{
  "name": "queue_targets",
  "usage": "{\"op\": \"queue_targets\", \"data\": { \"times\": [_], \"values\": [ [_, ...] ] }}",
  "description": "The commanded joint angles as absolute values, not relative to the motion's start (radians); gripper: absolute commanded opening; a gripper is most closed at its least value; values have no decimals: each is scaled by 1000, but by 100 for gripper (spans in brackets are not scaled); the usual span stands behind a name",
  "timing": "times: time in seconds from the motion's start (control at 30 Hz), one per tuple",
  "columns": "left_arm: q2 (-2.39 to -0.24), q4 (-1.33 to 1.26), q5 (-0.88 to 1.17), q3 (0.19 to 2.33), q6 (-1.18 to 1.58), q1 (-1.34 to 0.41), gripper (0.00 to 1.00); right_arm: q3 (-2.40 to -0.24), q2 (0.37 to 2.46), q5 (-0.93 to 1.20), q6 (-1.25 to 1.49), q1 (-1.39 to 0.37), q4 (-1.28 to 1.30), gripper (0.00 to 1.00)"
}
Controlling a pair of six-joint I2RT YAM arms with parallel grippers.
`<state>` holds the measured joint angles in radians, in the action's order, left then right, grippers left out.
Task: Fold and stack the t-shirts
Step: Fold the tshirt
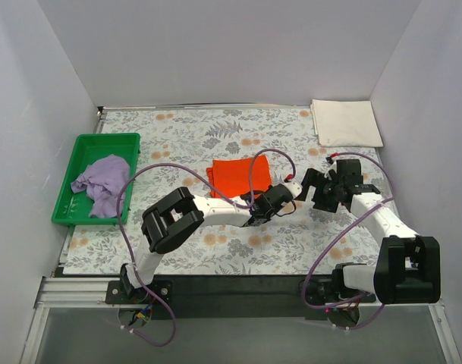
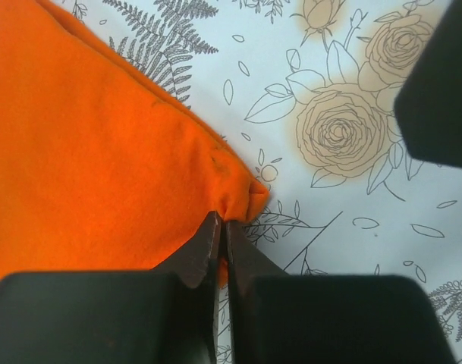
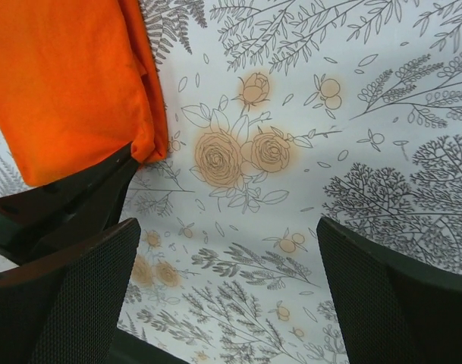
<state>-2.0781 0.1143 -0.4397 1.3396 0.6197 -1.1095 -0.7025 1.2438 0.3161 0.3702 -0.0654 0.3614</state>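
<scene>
Fingers (image 2: 202, 254) of the left gripper (image 2: 221, 226) are pinched together on the near right corner of the orange shirt (image 1: 238, 176), which lies folded flat in the middle of the floral table (image 1: 185, 136). Just right of that corner the right gripper (image 3: 227, 296) hangs over the table, its fingers wide apart and holding nothing. At the left edge the lilac shirt (image 1: 102, 182) sits crumpled in the green tray (image 1: 102, 138). At the far right corner the cream shirt (image 1: 346, 123) lies folded, well apart from the others.
</scene>
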Motion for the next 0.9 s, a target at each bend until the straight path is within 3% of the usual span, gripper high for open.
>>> {"op": "queue_targets", "data": {
  "times": [0.0, 0.57, 0.87],
  "values": [
    [-2036, 97, -483, 1329, 617, -1114, 1, -663, 1238, 390, 491, -60, 232, 88],
    [-1813, 26, -379, 1206, 782, -1085, 0, -594, 1621, 669, 868, -84, -403, 88],
    [-1815, 26, -385, 1219, 822, -1085, 0, -673, 1785, 678, 908, -170, -466, 87]
  ]
}}
